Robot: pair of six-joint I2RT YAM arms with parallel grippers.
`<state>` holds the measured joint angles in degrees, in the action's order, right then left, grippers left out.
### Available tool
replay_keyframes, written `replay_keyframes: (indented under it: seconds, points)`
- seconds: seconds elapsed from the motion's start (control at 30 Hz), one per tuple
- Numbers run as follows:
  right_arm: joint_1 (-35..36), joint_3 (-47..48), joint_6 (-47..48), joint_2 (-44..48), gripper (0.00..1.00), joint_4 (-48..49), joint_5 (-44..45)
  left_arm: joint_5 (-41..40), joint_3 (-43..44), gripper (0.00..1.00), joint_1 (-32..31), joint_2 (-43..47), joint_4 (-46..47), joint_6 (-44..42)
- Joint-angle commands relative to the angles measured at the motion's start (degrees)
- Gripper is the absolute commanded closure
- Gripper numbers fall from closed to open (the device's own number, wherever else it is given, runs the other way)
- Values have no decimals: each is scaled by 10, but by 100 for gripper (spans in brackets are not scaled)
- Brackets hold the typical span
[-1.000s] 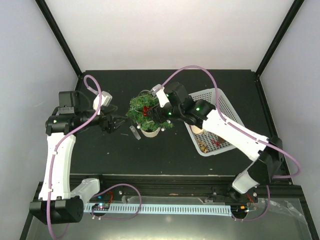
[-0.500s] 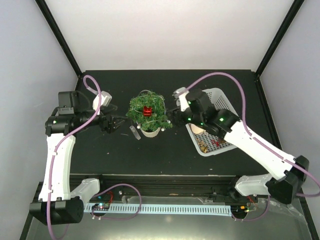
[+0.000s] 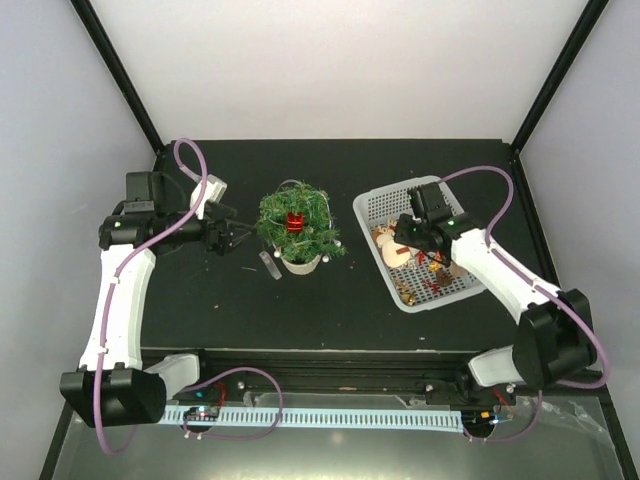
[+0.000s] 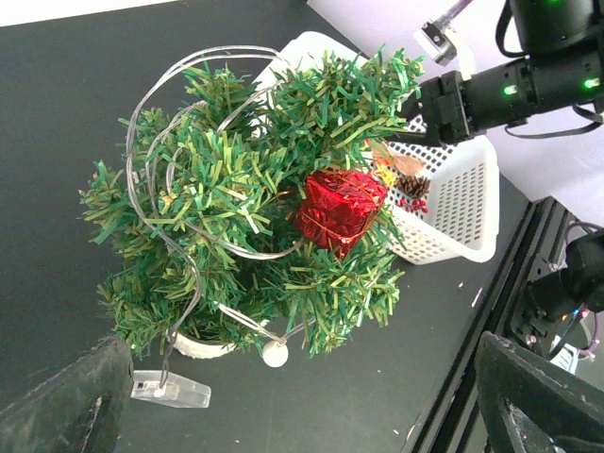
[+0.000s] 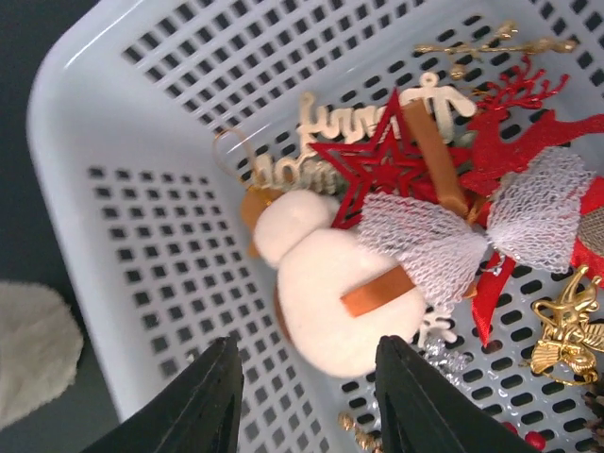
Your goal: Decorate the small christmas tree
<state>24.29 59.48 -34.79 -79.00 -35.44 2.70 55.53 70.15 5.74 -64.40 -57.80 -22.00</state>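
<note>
The small christmas tree (image 3: 296,225) stands in a whitish pot mid-table, wrapped in a wire string of lights, with a red gift-box ornament (image 3: 294,222) on top; it fills the left wrist view (image 4: 255,217), the red box (image 4: 340,208) at its centre. My left gripper (image 3: 232,238) is open and empty just left of the tree. My right gripper (image 3: 408,236) is open and empty above the white basket (image 3: 380,205), over a white snowman ornament (image 5: 330,269) with an orange ribbon. A red star (image 5: 382,156), a white mesh bow (image 5: 462,231) and gold pieces lie beside it.
A clear plastic battery box (image 3: 269,265) of the light string lies on the table by the pot, also in the left wrist view (image 4: 170,389). A small white ball (image 4: 275,353) hangs off the wire. Black frame posts border the table.
My right arm has pulled away from the tree and swung right to the basket, leaving the red gift box on the treetop. The left arm has barely moved.
</note>
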Motion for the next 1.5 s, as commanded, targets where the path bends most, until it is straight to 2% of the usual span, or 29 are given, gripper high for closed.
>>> replay_keyframes:
  seconds: [0.0, 0.23, 0.7, 0.77, 0.97, 1.2, 1.47]
  points:
    - [-11, 8, -91, -30, 58, 27, 49, 0, 30, 1, 5, -9, -1, 3]
    - [-64, -18, -106, -101, 57, 58, 20, 0, 29, 1, 4, -13, 7, 13]
    - [-84, -48, -78, -155, 59, 124, 11, -4, 21, 1, 4, -9, 8, 13]
    - [-91, -49, -77, -159, 65, 127, 12, -3, 20, 1, 4, -8, 8, 13]
    - [-99, -59, -77, -151, 97, 141, 0, -4, 15, 1, 4, -4, 10, 13]
    - [-100, -77, -85, -88, 99, 133, 2, -26, 48, 1, -8, -15, -10, 2]
    - [-100, -101, -82, 15, 99, 99, 6, -184, 167, 1, -113, -70, -27, 57]
